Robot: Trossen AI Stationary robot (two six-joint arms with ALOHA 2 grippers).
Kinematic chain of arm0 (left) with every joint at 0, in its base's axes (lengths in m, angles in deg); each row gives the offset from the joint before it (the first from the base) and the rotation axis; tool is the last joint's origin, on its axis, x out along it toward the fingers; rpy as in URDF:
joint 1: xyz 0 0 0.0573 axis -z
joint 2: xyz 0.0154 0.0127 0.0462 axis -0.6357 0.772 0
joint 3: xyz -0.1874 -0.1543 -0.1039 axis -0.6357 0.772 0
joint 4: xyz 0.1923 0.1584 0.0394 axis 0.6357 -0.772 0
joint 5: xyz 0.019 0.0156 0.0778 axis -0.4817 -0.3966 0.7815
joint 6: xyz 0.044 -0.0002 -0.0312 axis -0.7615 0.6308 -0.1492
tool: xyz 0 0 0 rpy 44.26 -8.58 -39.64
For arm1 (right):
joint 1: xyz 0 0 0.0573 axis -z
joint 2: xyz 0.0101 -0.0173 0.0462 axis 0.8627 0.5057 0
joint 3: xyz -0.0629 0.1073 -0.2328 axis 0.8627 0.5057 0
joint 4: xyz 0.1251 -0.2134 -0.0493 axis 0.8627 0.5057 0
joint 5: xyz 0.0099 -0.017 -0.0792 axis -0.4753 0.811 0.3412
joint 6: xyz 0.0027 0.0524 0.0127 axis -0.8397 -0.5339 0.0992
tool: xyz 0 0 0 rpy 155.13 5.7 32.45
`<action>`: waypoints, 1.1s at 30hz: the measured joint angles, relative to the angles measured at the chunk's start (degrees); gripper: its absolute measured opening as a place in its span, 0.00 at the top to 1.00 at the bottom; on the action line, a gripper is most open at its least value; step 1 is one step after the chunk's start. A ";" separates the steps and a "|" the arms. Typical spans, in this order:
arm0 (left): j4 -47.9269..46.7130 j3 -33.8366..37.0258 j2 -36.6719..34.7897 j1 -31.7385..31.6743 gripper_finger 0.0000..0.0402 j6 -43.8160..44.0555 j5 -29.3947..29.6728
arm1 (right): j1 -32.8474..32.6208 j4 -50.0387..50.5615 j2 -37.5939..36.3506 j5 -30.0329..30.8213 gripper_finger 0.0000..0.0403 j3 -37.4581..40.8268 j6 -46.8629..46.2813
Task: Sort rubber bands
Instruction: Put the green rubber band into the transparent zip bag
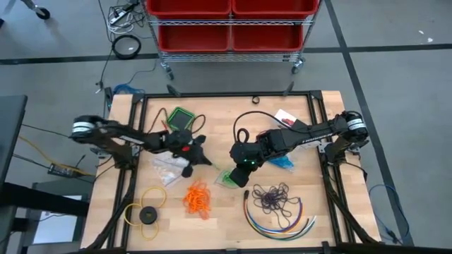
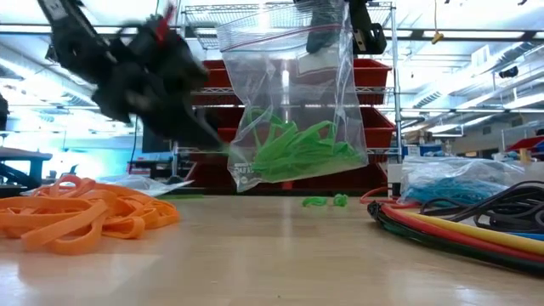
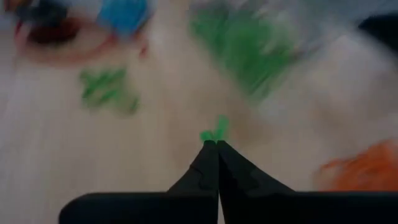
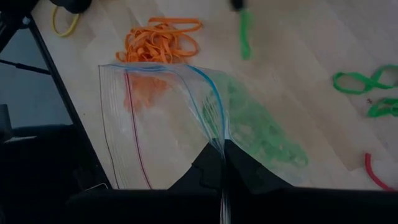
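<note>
Left pincer (image 3: 217, 142) — fingers together, clamped on one green rubber band (image 3: 214, 129) that pokes out past the tips, near the middle of the worktop (image 1: 226, 219).

Right pincer (image 4: 222, 149) — shut on the top edge of a clear zip bag (image 2: 293, 93), holding it up off the worktop; bag hangs with a bunch of green bands (image 2: 297, 151) in the bottom.

Other bands:
- orange pile (image 1: 198, 197) loose on the worktop, just beside the left pincer
- a few loose green bands (image 4: 360, 81) lying on the wood near the bag
- blue bunch (image 2: 455, 183) in a second clear bag, by the right arm
- dark purple bunch (image 1: 274, 197) at the front right (sits inside the arc of multicoloured cables (image 1: 275, 224))

Yellow ring with black disc (image 1: 147, 214) front left, well apart from both pincers.
</note>
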 joint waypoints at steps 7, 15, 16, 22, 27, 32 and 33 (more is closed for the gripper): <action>0.36 -0.03 -16.73 8.59 1.00 0.39 -1.21 | 0.02 0.12 0.00 0.00 1.00 0.00 -0.64; -1.44 -5.45 -20.94 13.69 1.00 -0.23 2.27 | 0.51 -0.09 0.00 -0.33 1.00 0.00 -1.73; -1.55 -6.90 -19.90 14.14 1.00 -1.31 2.98 | 0.54 -0.12 0.00 -0.34 1.00 0.00 -1.75; -8.31 -13.66 -12.47 16.01 1.00 -8.10 12.00 | 0.76 -0.29 0.00 -0.52 1.00 0.00 -1.81; -14.89 -19.54 -6.25 17.59 1.00 -14.24 17.91 | 0.77 -0.31 0.00 -0.52 1.00 0.00 -1.60; -18.57 -23.35 -2.77 18.67 1.00 -18.79 25.27 | 0.76 -0.48 0.00 -0.52 1.00 0.00 -1.40; -19.41 -23.76 -2.22 18.77 1.00 -19.16 25.48 | 0.77 -0.43 0.00 -0.52 1.00 0.00 -1.40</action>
